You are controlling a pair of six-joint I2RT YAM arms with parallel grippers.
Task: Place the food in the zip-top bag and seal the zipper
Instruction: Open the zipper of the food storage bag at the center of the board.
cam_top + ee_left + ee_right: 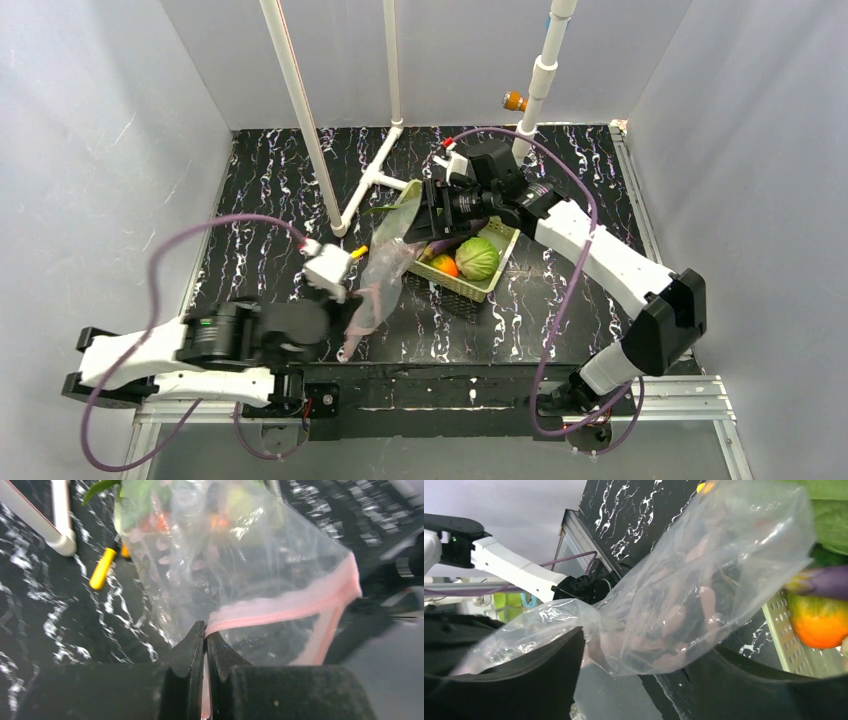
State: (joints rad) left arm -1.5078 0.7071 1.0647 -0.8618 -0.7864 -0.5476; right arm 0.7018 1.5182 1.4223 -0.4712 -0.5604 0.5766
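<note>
Barely begun: left gripper [206, 630] pinches the bag's [250, 555] zipper [290, 602], right gripper [639, 665] gapes around it, while cabbage [477, 258] and eggplant [824, 580] lie in the basket [455, 283] at the bag's 3 o'clock.

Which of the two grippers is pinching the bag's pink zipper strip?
The left gripper: its jaws are shut on the pinkish zipper strip of the clear plastic bag. The right gripper stands open.

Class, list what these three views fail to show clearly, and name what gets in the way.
1. Eggplant: right wrist view, cut off by the right edge.
2. Leaves: left wrist view, blurred behind the bag.
3. Near end of the zipper: left wrist view, hidden between the shut fingers of the left gripper.
</note>
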